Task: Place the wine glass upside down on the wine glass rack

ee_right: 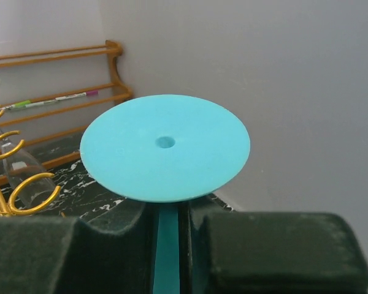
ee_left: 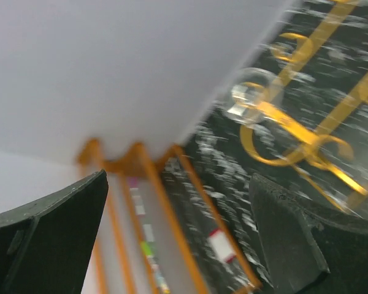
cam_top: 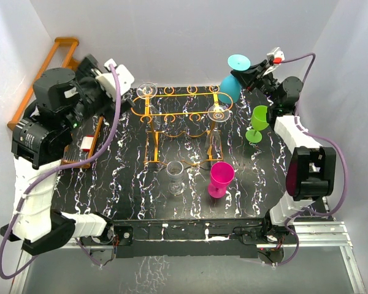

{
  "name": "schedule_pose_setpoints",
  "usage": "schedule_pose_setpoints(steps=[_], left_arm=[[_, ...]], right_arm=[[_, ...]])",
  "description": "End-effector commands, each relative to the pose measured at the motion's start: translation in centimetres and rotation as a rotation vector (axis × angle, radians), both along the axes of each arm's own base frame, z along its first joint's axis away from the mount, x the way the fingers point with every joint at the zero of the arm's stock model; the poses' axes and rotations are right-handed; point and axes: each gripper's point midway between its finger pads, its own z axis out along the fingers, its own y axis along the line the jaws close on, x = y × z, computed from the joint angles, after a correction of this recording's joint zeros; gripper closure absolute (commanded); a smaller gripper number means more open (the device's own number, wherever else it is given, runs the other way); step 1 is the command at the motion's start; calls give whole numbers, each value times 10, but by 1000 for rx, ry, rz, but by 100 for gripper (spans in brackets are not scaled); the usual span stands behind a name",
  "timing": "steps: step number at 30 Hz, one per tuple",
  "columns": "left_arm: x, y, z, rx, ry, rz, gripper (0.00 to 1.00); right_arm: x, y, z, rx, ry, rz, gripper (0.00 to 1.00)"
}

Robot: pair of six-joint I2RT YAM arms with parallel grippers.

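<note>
Nearest, shows a clear glass (cam_top: 176, 177) and pink glass (cam_top: 221, 177) upright on the table (cam_top: 122, 184). Farther, spreads the left gripper (ee_left: 178, 205) wide and empty by the wine glass rack (cam_top: 184, 96). Farthest, clamps the right gripper (ee_right: 168, 223) on the stem of the turquoise wine glass (ee_right: 165, 147), inverted beside the rack's right end. Probably handles light, stiff and slick; suits a stem grip. Carries no legible writing.

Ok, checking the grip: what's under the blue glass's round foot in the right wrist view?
Under the blue glass foot, only its stem shows, dropping between the right gripper's fingers, which are shut on it. The bowl below is covered by those fingers.
</note>
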Motion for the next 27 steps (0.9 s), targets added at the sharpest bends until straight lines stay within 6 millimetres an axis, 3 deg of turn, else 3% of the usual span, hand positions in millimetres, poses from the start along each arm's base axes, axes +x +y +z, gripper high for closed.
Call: schedule_pose_setpoints(steps=[1,7,12,17,27], left_arm=[[-71,-48,-81,-61,445,-364,3],[-111,-67,-129,-86,722,-537,3],[-118,-71,-156,-84,842,-553,3],[-115,-72,-162,-81,866,-549,3],[-114,-69,-168,-62,872,-532,3]], right_arm=[[-5,11,32,-48,-267,20,92],[-1,13,26,-39,-309,22,92],[-12,23,23,-78,-324,100,92],[-18,58,8,-108,-292,238,92],[-24,73,-6,-100,-244,310,92]])
